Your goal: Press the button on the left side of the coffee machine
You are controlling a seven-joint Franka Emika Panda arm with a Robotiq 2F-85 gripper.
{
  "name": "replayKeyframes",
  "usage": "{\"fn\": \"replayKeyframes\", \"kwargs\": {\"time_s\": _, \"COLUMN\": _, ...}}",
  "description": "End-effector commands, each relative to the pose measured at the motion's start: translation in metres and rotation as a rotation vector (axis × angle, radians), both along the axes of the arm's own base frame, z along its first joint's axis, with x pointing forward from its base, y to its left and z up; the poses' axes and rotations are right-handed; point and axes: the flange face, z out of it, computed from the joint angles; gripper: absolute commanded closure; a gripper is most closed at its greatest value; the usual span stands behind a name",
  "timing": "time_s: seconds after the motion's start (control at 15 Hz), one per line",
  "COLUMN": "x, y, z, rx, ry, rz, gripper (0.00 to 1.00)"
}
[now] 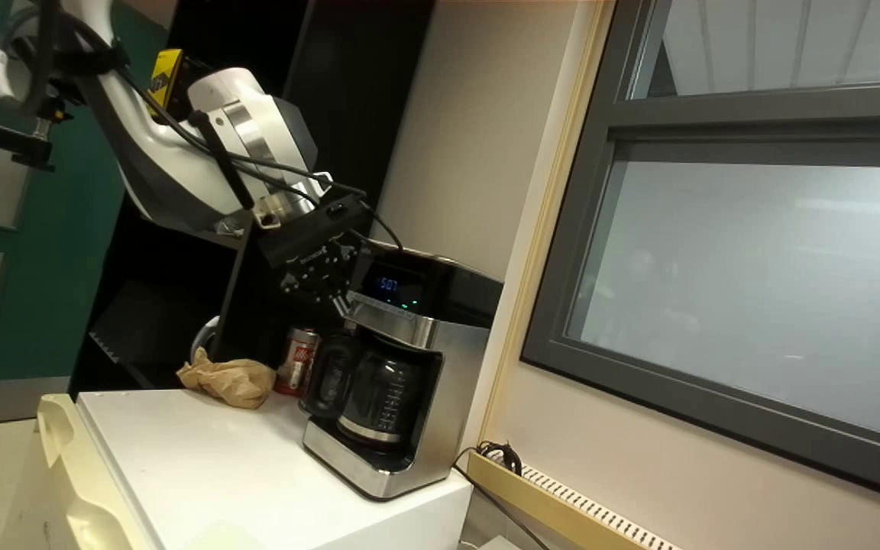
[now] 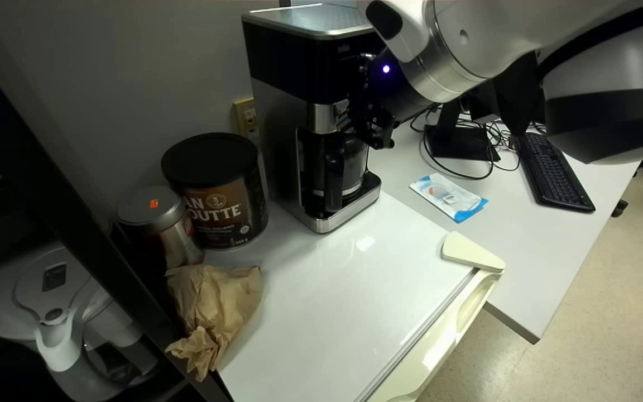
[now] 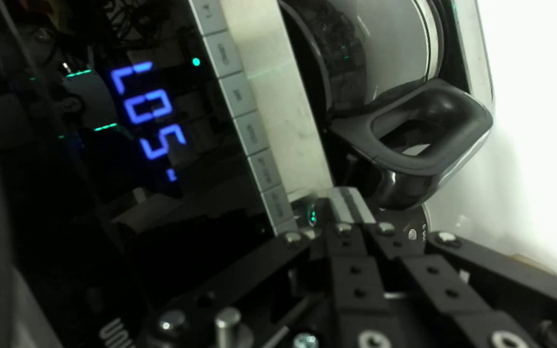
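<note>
The black and silver coffee machine [image 1: 461, 374] stands on a white cabinet top and also shows in an exterior view [image 2: 282, 72]. Its display [image 3: 150, 116] is lit blue with the time, with small green lights. A row of grey buttons [image 3: 251, 133] lies along the silver band [image 3: 278, 92]. The dark glass carafe [image 1: 383, 393] sits inside, with its black handle [image 3: 428, 130] on the gripper's side. My gripper [image 3: 351, 205] is shut with nothing between its fingertips. Its tips [image 1: 342, 305] are at the band's left end, beside the last buttons. Whether they touch is unclear.
A red can [image 1: 299, 359] and a crumpled paper bag [image 1: 230, 380] are beside the machine. A large brown coffee tub [image 2: 215, 190] stands near its side. A dark shelf post [image 2: 76, 212] rises nearby. A packet [image 2: 450, 195] and keyboard [image 2: 553, 167] lie on the adjoining desk.
</note>
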Motion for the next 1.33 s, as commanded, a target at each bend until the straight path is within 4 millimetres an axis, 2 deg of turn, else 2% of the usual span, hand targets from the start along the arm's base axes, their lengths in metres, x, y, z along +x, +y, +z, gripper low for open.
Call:
{"fn": "replayKeyframes", "kwargs": {"time_s": 0.0, "x": 0.006, "y": 0.003, "z": 0.011, "rx": -0.011, "ry": -0.066, "rz": 0.019, "gripper": 1.0}}
{"fn": "replayKeyframes", "kwargs": {"time_s": 0.33, "x": 0.003, "y": 0.004, "z": 0.012, "rx": -0.025, "ry": -0.082, "rz": 0.021, "gripper": 1.0}}
{"fn": "replayKeyframes", "kwargs": {"time_s": 0.6, "x": -0.009, "y": 0.002, "z": 0.007, "rx": -0.039, "ry": -0.037, "rz": 0.019, "gripper": 1.0}}
{"fn": "replayKeyframes", "kwargs": {"time_s": 1.0, "x": -0.054, "y": -0.002, "z": -0.015, "rx": -0.04, "ry": 0.109, "rz": 0.034, "gripper": 1.0}}
{"fn": "replayKeyframes", "kwargs": {"time_s": 1.27, "x": -0.082, "y": -0.003, "z": -0.017, "rx": -0.081, "ry": 0.148, "rz": 0.087, "gripper": 1.0}}
